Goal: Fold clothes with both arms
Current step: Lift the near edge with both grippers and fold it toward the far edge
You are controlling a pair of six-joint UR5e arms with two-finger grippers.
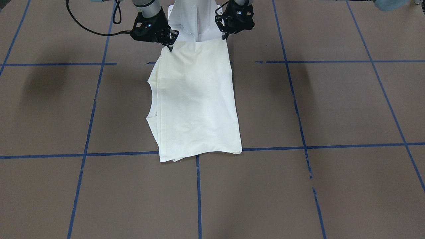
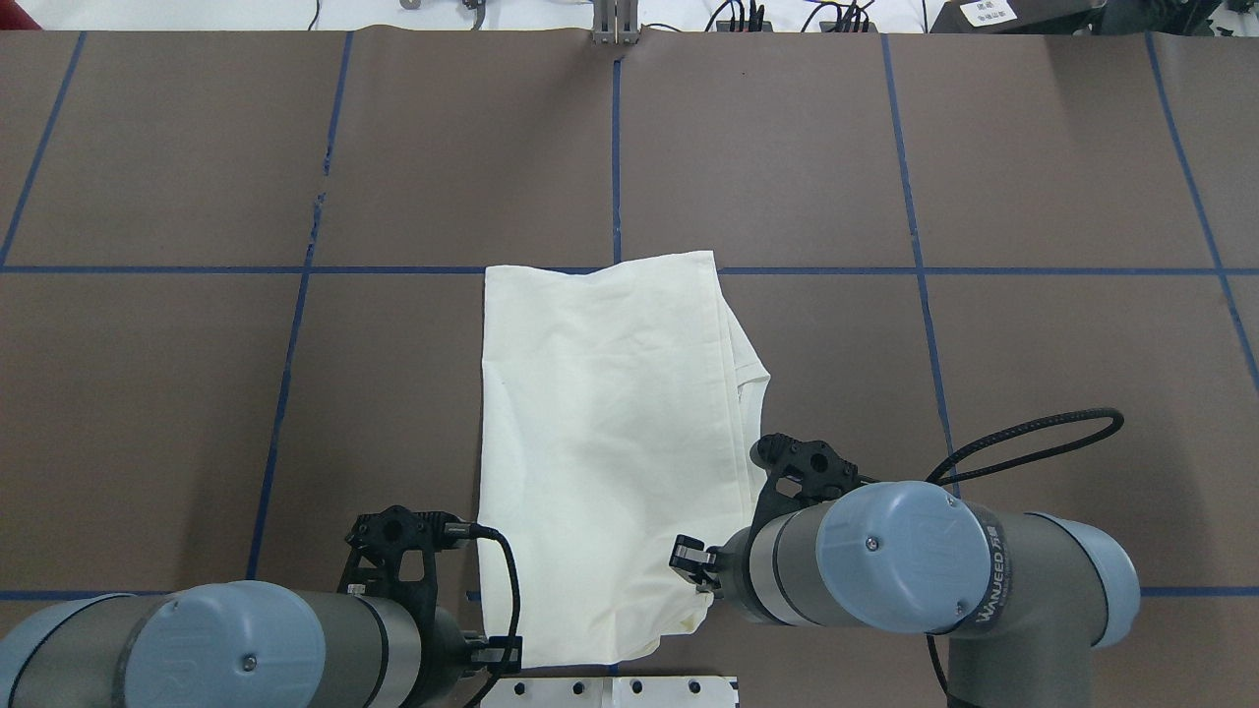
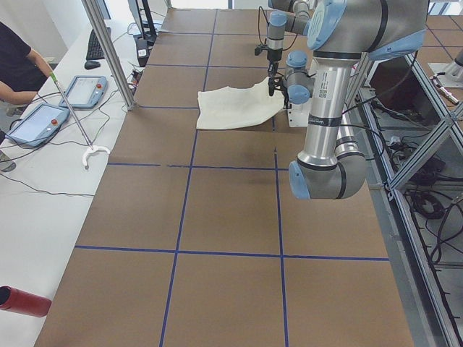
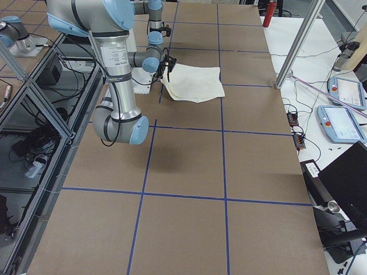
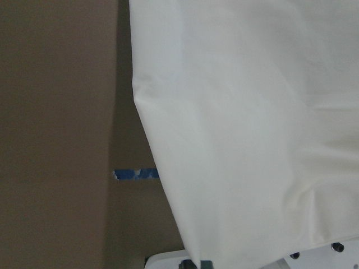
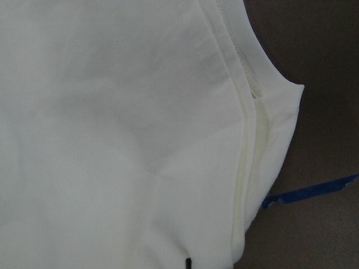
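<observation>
The brown desk (image 1: 332,106) is the widest thing here, ruled into big squares by blue tape lines (image 1: 332,146). Bare surface lies on both sides of the garment and across the whole half toward the operators' side.

The cream-white T-shirt (image 1: 196,99) lies at the middle of the desk, close in front of the robot, folded into a long rectangle with its plain side up. Its far edge ends at a cross-wise tape line, with one corner just over it. Its near edge reaches the white mounting base (image 1: 196,20), and the side views show that edge raised off the desk. The neckline (image 2: 752,379) curves out of the folded layers on the robot's right side.

The right arm (image 2: 915,556) and left arm (image 2: 226,644) both bend low over the near edge of the desk.

The right end effector (image 1: 170,46) is at the shirt's near right corner, its fingers drawn narrow and pinching the cloth. The left end effector (image 1: 225,36) is at the near left corner, likewise closed narrow on the fabric there. The rest of the shirt stretches away from both, flat on the desk.
</observation>
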